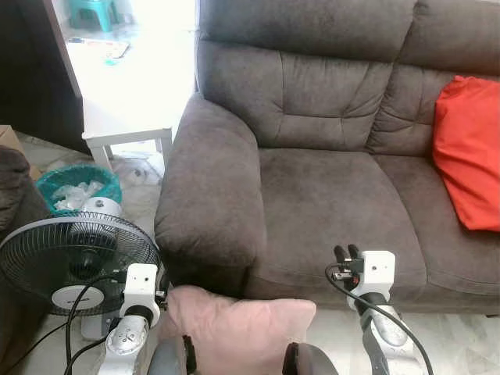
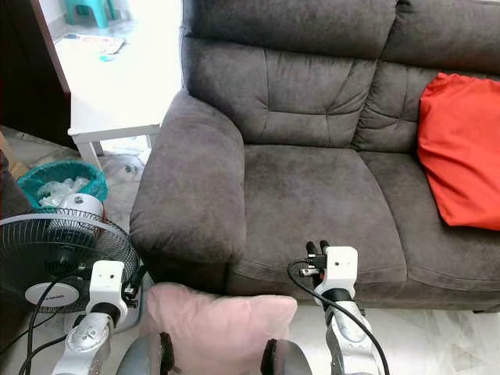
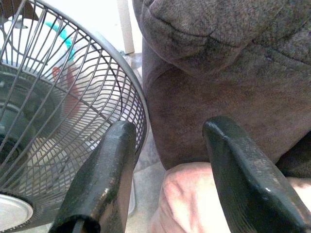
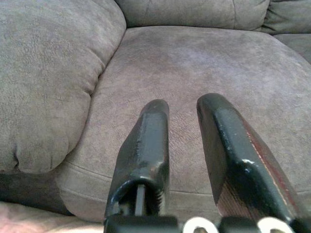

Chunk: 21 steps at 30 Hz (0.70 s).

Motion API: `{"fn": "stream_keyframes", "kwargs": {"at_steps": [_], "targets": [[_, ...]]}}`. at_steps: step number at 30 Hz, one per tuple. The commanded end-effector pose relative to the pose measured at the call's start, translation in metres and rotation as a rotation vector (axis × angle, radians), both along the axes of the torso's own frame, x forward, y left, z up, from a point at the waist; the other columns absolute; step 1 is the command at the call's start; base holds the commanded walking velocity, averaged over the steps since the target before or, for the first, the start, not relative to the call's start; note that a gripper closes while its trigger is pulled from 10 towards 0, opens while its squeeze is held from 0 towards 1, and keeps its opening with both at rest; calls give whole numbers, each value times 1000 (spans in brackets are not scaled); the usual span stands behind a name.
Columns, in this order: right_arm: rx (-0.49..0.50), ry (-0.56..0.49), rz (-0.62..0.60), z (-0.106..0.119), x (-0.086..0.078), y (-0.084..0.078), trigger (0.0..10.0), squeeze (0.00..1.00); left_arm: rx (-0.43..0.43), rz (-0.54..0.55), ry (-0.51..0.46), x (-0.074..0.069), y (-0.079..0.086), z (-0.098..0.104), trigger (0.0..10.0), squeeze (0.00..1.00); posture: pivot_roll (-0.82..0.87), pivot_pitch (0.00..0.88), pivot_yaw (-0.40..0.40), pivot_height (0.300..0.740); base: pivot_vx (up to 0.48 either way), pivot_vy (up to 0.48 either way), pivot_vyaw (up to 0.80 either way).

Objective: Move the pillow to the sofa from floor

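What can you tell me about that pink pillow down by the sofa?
The pink pillow is soft, pale and plain, with a slightly creased fabric cover. It lies low in front of the brown sofa, pressed against the base below the armrest, beside a standing fan. Its near edge is hidden by the robot's body. The left gripper hovers open just above one corner, not gripping it.
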State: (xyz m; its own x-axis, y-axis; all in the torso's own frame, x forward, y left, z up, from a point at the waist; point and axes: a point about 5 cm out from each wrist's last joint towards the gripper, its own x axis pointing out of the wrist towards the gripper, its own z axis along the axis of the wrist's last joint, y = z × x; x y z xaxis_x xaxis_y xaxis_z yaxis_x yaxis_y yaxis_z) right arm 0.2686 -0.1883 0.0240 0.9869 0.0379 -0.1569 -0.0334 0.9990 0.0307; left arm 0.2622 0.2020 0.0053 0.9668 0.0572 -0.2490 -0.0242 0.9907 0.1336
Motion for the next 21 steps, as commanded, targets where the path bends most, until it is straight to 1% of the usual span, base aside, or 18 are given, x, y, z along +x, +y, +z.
{"fn": "stream_keyframes", "kwargs": {"at_steps": [1,10,15,18,19,21], "targets": [[6,0,-11,0,2,-2,10000,0,11,-31,9,0,-5,-1,10000,0,156,38,-122,581,0,0,0],[-2,9,-3,-1,1,-1,10000,0,22,-59,39,-2,-6,-5,10000,0,153,38,-122,543,0,0,0],[0,-12,-3,2,2,-3,10000,0,-11,-43,68,1,-5,-7,10000,0,145,38,-125,539,0,0,0],[-6,-17,1,3,3,-5,10000,0,-63,-13,115,8,-1,-8,10000,0,134,40,-129,539,0,0,0],[-6,-17,1,3,3,-5,10000,0,-63,-13,115,8,-1,-8,10000,0,134,40,-129,539,0,0,0],[-10,-25,5,6,3,-6,10000,0,-45,-19,161,10,0,-11,10000,0,123,48,-136,539,0,0,0]]}}
